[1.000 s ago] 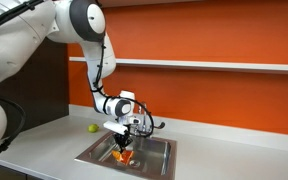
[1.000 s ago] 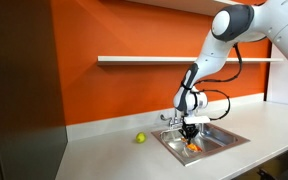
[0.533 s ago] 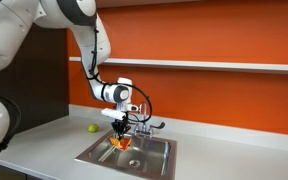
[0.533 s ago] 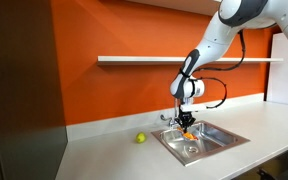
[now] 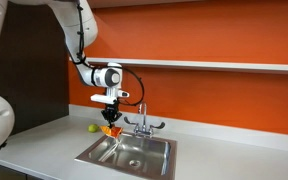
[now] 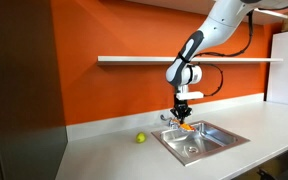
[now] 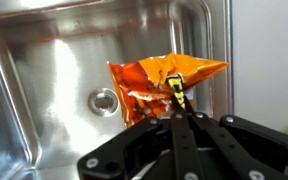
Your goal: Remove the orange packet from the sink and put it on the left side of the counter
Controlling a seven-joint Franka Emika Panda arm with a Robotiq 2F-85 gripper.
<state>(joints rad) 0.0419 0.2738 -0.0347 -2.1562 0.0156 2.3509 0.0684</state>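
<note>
My gripper [image 5: 110,120] is shut on the orange packet [image 5: 111,131] and holds it in the air above the far left edge of the sink [image 5: 132,157]. In an exterior view the packet [image 6: 186,126] hangs under the gripper [image 6: 183,116] over the sink [image 6: 199,140]. In the wrist view the crinkled orange packet [image 7: 159,83] hangs from my closed fingers [image 7: 180,112] over the steel basin [image 7: 44,90] with its drain [image 7: 104,99]. The light grey counter [image 5: 44,150] stretches out around the sink.
A small yellow-green fruit [image 5: 93,127] lies on the counter left of the sink; it also shows in an exterior view [image 6: 140,138]. A chrome faucet [image 5: 142,123] stands behind the basin. A white shelf [image 5: 224,66] runs along the orange wall.
My gripper has risen out of the sink with the orange packet and moved left, toward the basin's edge and the counter.
</note>
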